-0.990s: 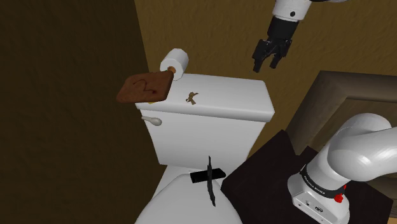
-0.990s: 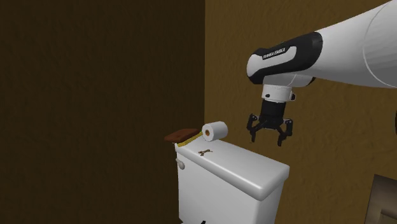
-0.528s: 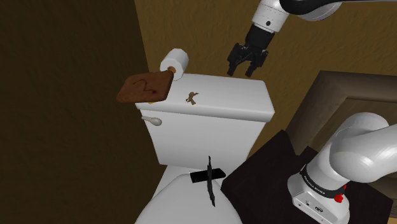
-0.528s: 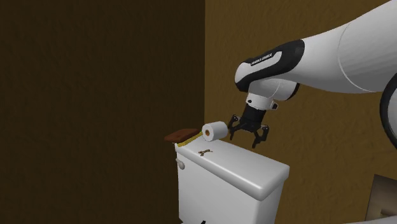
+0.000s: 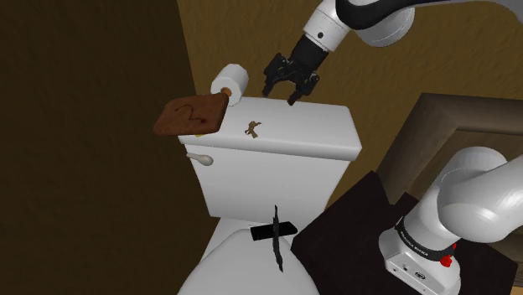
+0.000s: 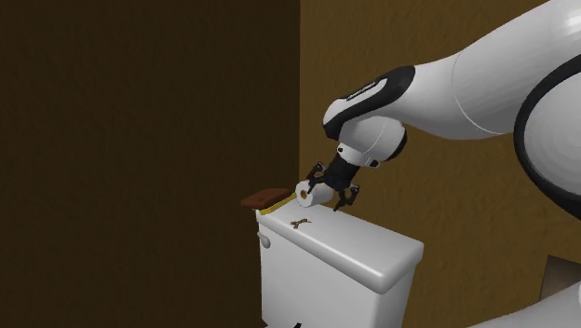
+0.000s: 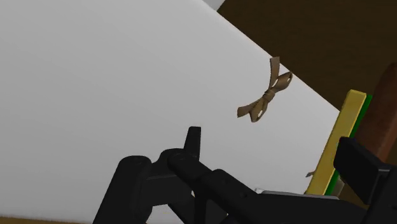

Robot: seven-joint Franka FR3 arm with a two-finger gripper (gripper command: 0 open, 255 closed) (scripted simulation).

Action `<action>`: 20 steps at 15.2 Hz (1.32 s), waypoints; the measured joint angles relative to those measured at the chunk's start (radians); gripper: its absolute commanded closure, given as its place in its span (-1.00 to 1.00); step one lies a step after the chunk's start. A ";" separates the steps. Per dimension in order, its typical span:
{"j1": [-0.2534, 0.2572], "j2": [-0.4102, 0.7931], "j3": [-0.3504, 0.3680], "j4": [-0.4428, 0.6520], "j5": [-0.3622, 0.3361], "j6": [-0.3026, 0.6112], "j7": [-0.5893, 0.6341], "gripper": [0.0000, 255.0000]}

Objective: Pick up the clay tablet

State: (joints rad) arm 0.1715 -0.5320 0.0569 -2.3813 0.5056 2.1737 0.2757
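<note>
Shoulder view: the clay tablet [image 5: 191, 116] is seen lying flat at the end of the toilet tank lid [image 5: 310, 134], overhanging it, to the view's left of the gripper [image 5: 282, 92] and past the paper roll [image 5: 232, 81]. The gripper is held open and empty above the lid. What lies under the tablet is a yellow and green slab.

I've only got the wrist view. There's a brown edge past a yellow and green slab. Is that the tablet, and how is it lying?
Observer: Yes. The flat brown tablet overhangs the end of the white toilet tank lid.
Operator: Anything near it?
Observer: A white toilet paper roll sits close by it, toward the wall.
Operator: Is the end effector down?
Observer: No, the open black end effector hovers above the lid, next to the roll.
</note>
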 measured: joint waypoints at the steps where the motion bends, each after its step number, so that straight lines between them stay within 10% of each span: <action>1: 0.012 0.023 0.005 0.005 0.031 0.039 0.000 -1.00; 11: 0.123 0.243 0.031 0.167 0.330 0.326 -0.033 -1.00; 19: 0.155 0.288 0.026 0.127 0.437 0.411 -0.134 -1.00; 20: 0.156 0.291 0.025 0.126 0.442 0.414 -0.139 1.00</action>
State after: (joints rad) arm 0.3279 -0.2413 0.0816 -2.2553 0.9472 2.5874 0.1364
